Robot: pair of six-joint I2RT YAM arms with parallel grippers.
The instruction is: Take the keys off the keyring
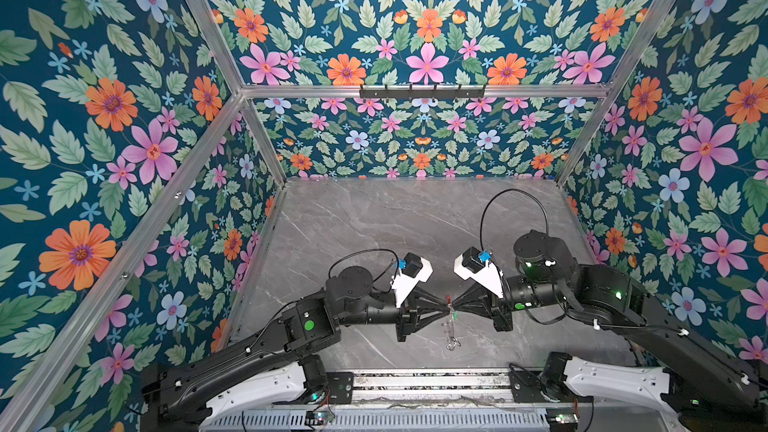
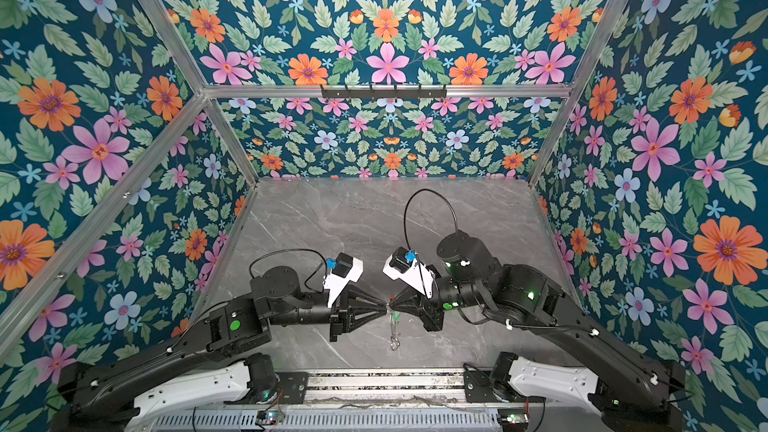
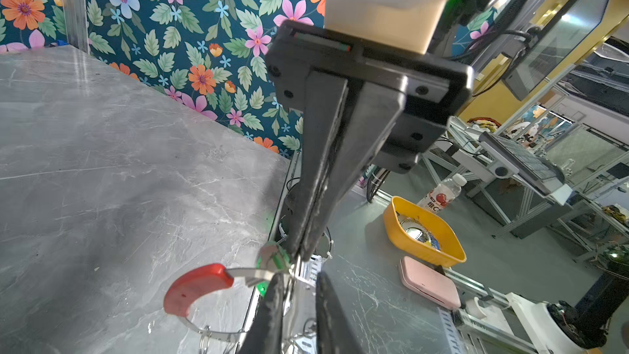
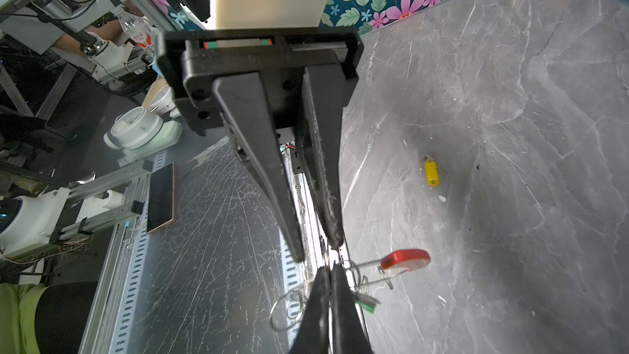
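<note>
Left gripper (image 1: 444, 308) and right gripper (image 1: 457, 306) meet tip to tip above the grey marble table (image 1: 374, 222). At the tips is the keyring (image 1: 448, 324): red sleeve (image 1: 447, 297) on the far side, green key tag (image 1: 456, 316) and silver rings (image 1: 452, 342) on the near side.

The only legible text is "维C" on the red-and-white label of a plastic bottle (image 3: 442, 194).

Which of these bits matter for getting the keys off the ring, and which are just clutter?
Job: keyring, green key, yellow key, left end effector, right end effector.
Lying about: yellow tub, pink case, drink bottle, phone.
</note>
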